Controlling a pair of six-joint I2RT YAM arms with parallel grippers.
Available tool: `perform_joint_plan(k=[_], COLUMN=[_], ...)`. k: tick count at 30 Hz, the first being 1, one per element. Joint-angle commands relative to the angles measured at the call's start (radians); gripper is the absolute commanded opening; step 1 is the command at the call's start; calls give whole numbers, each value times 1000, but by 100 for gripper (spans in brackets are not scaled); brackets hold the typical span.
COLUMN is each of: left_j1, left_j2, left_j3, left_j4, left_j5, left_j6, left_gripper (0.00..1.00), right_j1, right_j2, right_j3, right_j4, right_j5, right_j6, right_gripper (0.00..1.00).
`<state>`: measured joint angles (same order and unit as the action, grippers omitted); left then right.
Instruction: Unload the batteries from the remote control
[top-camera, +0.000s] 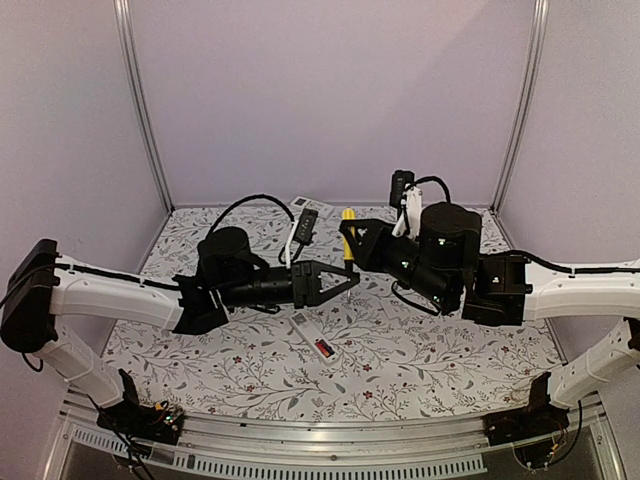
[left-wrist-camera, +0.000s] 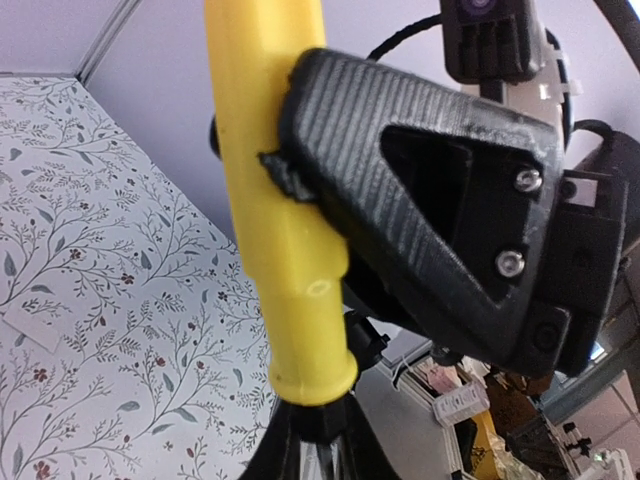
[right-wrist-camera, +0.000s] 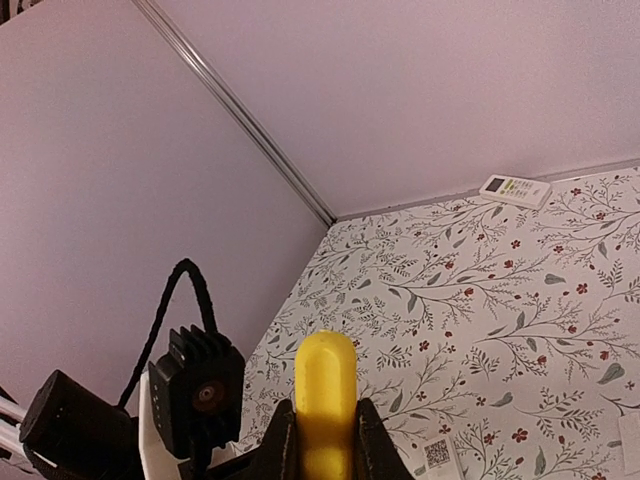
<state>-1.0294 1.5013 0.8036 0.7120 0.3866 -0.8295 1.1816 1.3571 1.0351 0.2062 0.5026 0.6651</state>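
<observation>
The slim white remote control lies on the floral mat in front of both grippers, and the right wrist view catches its QR label. At its near end a reddish battery shows, with a dark bit beside it. Above the mat, my right gripper is shut on the handle of a yellow screwdriver. My left gripper is shut on the dark part just under that handle's lower end. Neither gripper touches the remote.
A broader white remote lies by the back wall. A flat white piece rests on the mat. Walls enclose the back and both sides.
</observation>
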Motion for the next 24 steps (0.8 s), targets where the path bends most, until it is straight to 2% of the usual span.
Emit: perform_joint_plan(k=[1,3,4,5,11,15,18,21,24], left_j1=[-12,-11,-9,-5,60,119,161,208,269], left_j2=[9,4,1,-2,-31,-68,-98,-109,-106], left_j3=[15,11,9,8,1,39,80,108,123], left_j4=[-11,-17,-22,-28,-119,-291,-437,-561,-640], left_j5=[-17,-26,-28,-28,56,121,169,217,287], left_j6=[-2,5,8,13,43,136,249,344,412], left_gripper=[3,0,0,0,0,0,0,0,0], right_j1=[1,1,1,1,1,0,-6,-25,-77], right_j2=[12,5,-3,-10,-69,-108,-152,-194,-218], right_j3=[2,-5,-11,-16,-58,-58,-64,-52,-35], right_j4=[18,11,6,-1,-41,-119,-161,-239,-313], right_j5=[15,14,16,20,59,95,104,88,8], right_j6=[-14,-16,-15,-12,2,-21,-42,-69,-84], right_gripper=[0,0,4,10,67,88,95,99,99])
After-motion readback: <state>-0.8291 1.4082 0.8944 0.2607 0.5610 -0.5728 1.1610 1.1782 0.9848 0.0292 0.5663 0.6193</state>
